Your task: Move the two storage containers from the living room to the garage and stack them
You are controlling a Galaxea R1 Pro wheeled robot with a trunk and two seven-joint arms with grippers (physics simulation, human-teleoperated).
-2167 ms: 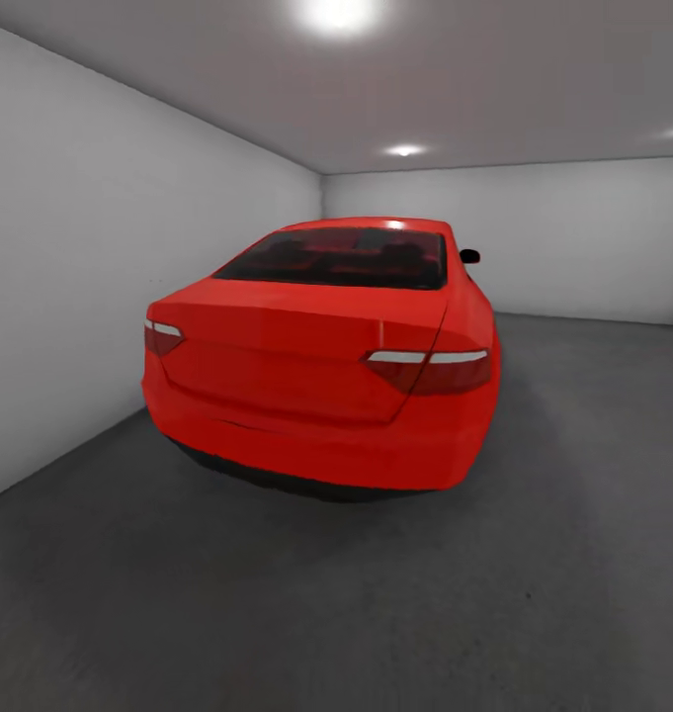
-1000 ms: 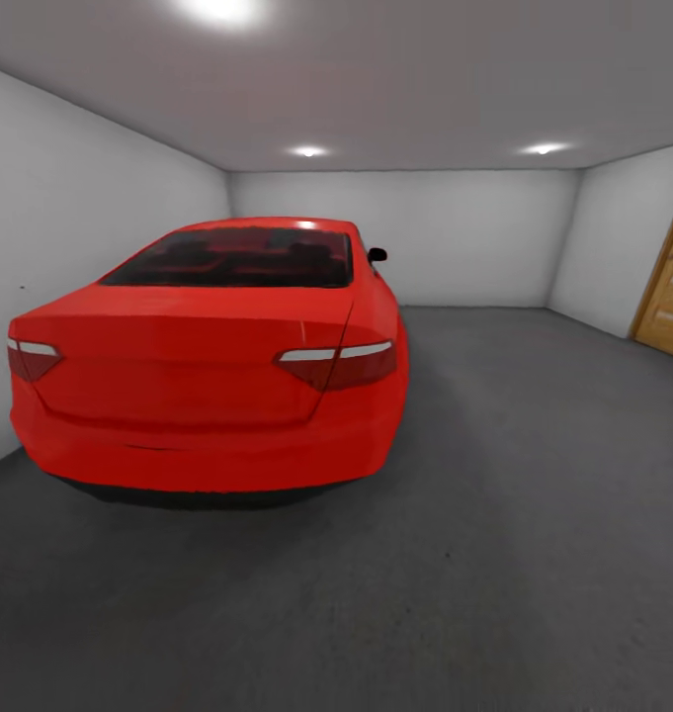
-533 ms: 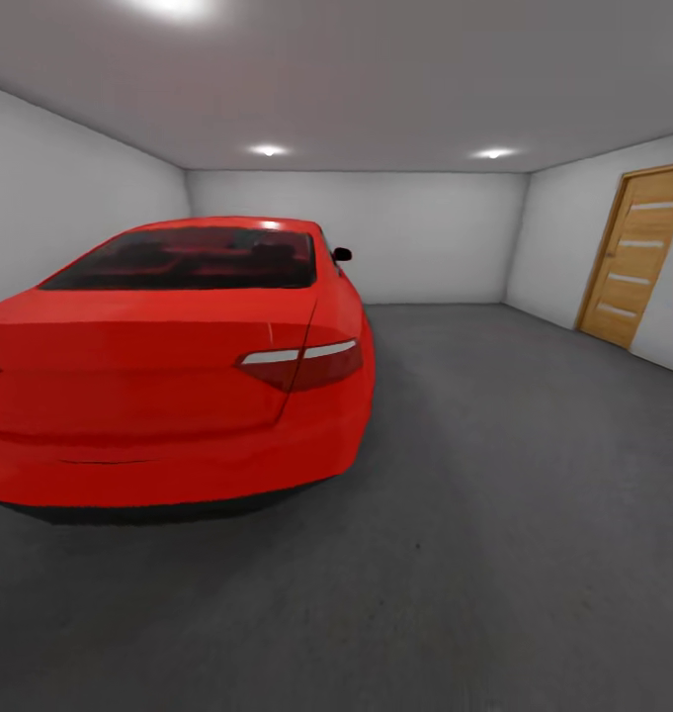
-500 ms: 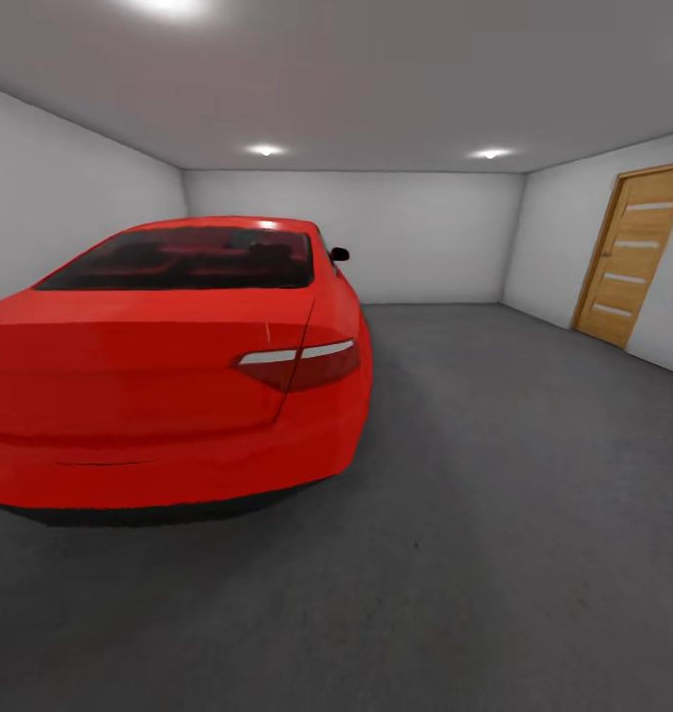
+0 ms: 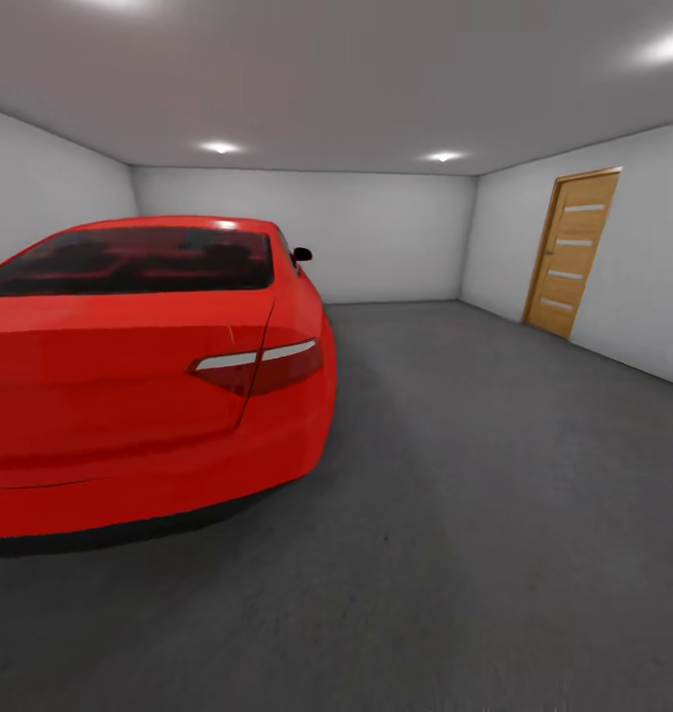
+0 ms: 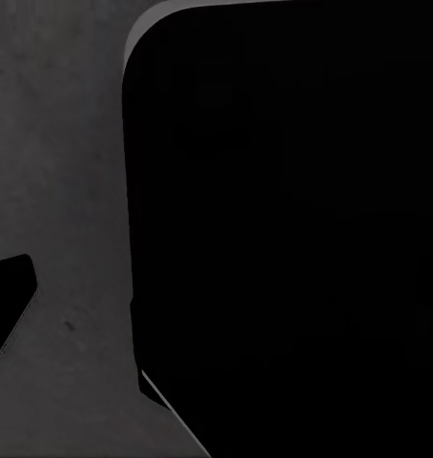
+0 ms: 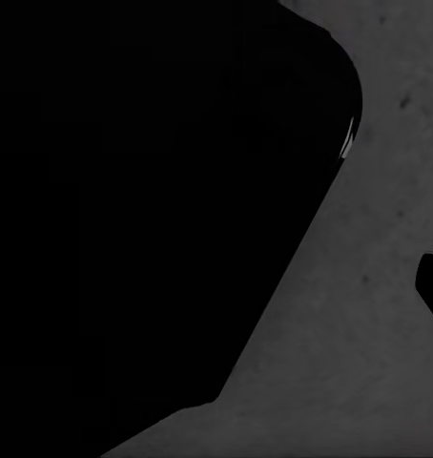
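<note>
Head view shows the garage: a red car (image 5: 148, 366) sits on the left, with its back end close to the camera. The dark grey floor (image 5: 455, 514) spreads out to the right of the car. A wood door (image 5: 571, 252) stands in the right wall (image 5: 652, 287), well apart from the car.

No bin can be seen here, so I cannot tell which way a bin lies from either pincer, how its long side runs, or which arm is nearer to it. My guess is that the robot is driving or turning, not reaching.

The left wrist view and the right wrist view both look down at speckled grey floor past big black shapes. I cannot tell what those shapes are. I cannot tell if either pincer is wide, narrow, or holding a thing.

There are no words, brands or labels to read on the car, door or walls.
</note>
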